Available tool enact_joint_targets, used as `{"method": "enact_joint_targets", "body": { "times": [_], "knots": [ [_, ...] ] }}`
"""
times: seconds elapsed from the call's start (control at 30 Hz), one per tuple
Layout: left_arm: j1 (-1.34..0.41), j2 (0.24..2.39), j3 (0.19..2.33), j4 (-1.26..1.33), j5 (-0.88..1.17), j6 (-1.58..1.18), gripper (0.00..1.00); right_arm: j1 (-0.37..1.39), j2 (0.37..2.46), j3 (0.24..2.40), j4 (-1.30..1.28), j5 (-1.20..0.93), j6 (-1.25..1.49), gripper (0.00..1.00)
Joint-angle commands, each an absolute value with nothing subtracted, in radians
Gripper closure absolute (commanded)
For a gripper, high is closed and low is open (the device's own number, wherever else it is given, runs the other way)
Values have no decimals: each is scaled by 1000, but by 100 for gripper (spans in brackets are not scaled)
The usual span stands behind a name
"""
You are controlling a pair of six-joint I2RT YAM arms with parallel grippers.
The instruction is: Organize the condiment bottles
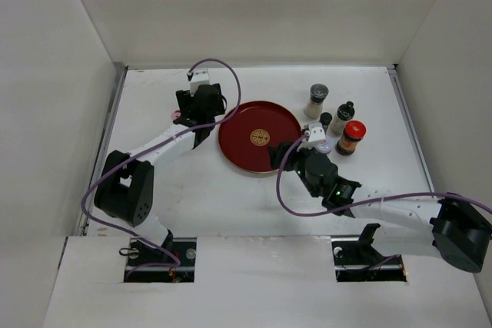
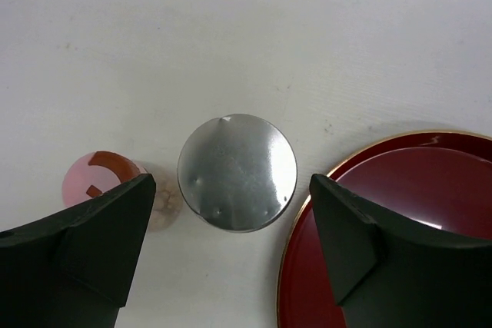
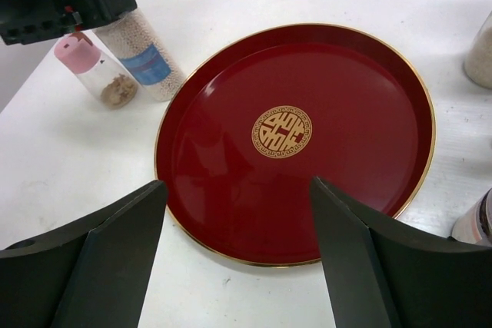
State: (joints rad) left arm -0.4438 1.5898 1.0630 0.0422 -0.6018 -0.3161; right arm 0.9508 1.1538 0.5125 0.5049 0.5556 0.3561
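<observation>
My left gripper (image 2: 232, 190) is open and hovers above a clear jar of white beads with a silver-grey cap (image 2: 237, 172), one finger on each side of it, not touching. A pink-capped shaker (image 2: 100, 182) stands just left of that jar. Both show in the right wrist view, the jar (image 3: 142, 55) and the shaker (image 3: 92, 67), under the left gripper (image 1: 198, 109). Right of the tray stand a grey-capped jar (image 1: 317, 100), a black-capped bottle (image 1: 345, 113) and a red-capped bottle (image 1: 353, 137). My right gripper (image 3: 237, 186) is open and empty over the tray's near edge.
The round red tray (image 1: 260, 137) with a gold emblem lies mid-table and holds nothing; its rim (image 2: 307, 213) is close to the grey-capped jar. A small black-capped bottle (image 1: 326, 120) and a white-capped one (image 1: 324, 146) stand beside my right gripper (image 1: 290, 151). White walls enclose the table.
</observation>
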Motion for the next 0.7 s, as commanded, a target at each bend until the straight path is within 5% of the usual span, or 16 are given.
{"method": "enact_joint_targets", "body": {
  "times": [0.0,0.3,0.67],
  "knots": [
    [-435,1618,1127,100,-608,-298,22,952,1138,511,566,546,364,18],
    [-447,1539,1117,162,-621,-282,57,947,1131,506,571,538,371,19],
    [-590,1414,1092,241,-566,-305,57,889,1060,453,597,571,409,17]
  ]
}}
